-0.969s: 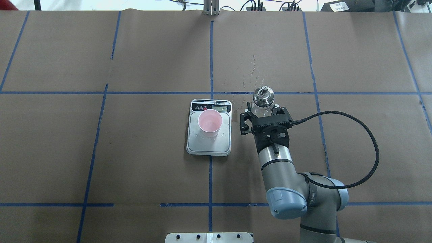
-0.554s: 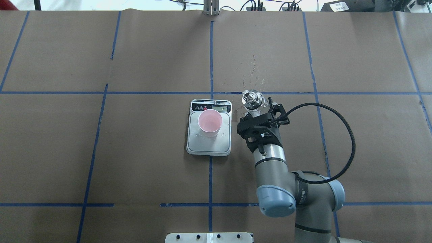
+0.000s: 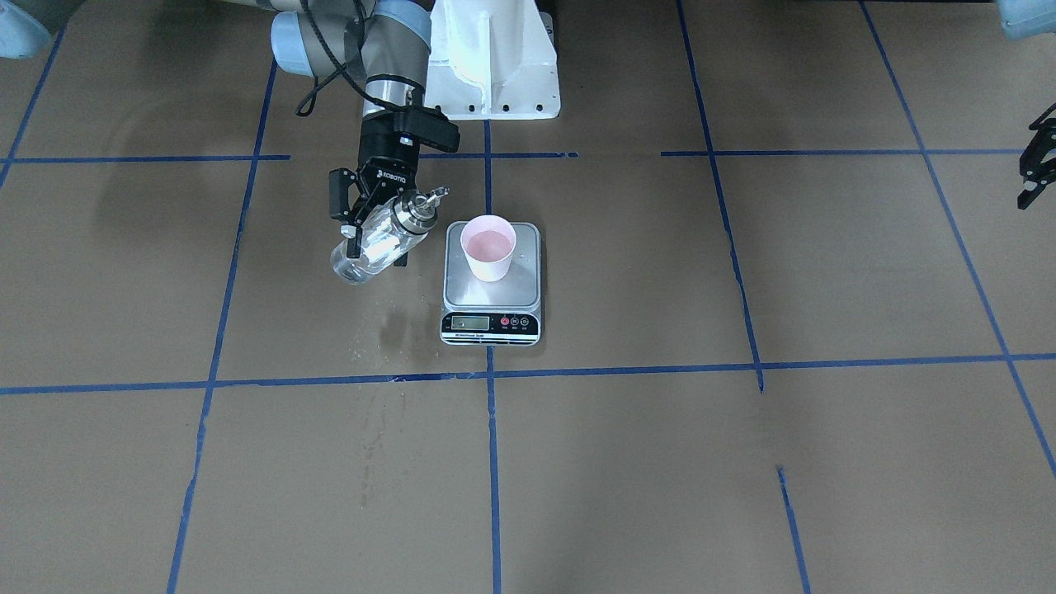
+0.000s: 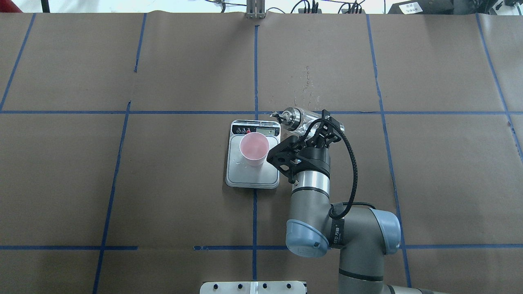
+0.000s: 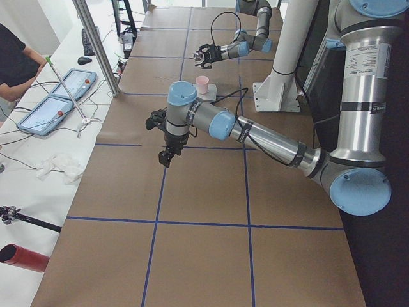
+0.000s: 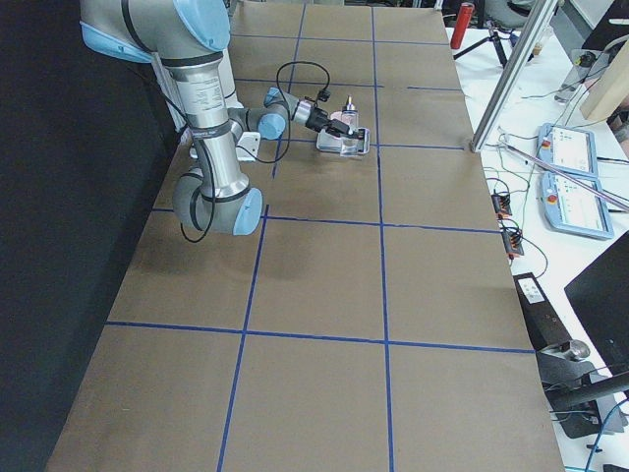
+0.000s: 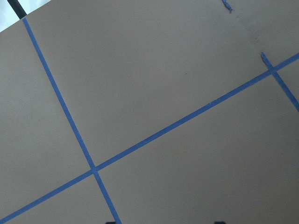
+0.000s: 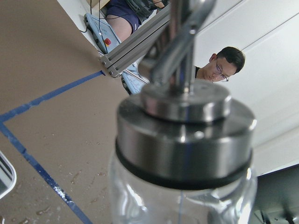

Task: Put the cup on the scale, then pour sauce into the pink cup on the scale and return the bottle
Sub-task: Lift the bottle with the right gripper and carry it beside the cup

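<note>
Right gripper (image 4: 318,130) clamped on bottle (image 4: 299,121), tilted, spout toward cup (image 4: 253,148) on scale (image 4: 253,153); spout short of cup's rim. Left gripper (image 3: 1033,169) above bare table paper, grip state unclear.

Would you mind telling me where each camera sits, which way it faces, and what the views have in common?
Front-facing: across the table, looking down at the scale, the cup, and the right gripper tilting the bottle.
Overhead: behind the robot, looking down; right arm only.
Exterior left: table end; near left arm, left gripper over bare paper.
Exterior right: opposite end; near right arm.
Left wrist: down at blue tape lines.
Right wrist: along the bottle's silver cap.
Shared: front-facing and overhead both show the cup on the scale.
</note>
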Action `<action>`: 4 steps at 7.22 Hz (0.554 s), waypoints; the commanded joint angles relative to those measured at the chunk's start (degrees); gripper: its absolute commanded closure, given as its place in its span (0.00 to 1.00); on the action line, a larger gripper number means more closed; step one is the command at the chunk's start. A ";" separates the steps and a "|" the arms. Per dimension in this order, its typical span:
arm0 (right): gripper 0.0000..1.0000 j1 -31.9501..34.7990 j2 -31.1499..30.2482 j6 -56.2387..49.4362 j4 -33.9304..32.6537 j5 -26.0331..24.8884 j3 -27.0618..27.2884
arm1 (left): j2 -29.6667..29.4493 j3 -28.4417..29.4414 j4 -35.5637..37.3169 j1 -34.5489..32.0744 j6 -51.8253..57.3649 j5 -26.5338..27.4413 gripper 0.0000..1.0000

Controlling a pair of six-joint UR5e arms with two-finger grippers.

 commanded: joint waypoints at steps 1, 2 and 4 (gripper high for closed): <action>1.00 -0.21 0.03 -7.17 -1.05 -4.27 -2.05 | 0.00 -0.05 0.02 -0.03 0.00 -0.09 0.24; 1.00 -0.30 0.20 -9.37 -1.05 -6.03 -3.89 | 0.00 0.04 0.02 -0.03 -0.09 -0.09 0.24; 1.00 -0.30 0.38 -12.20 -0.96 -9.90 -6.88 | 0.00 -0.05 0.02 0.06 -0.09 -0.09 0.24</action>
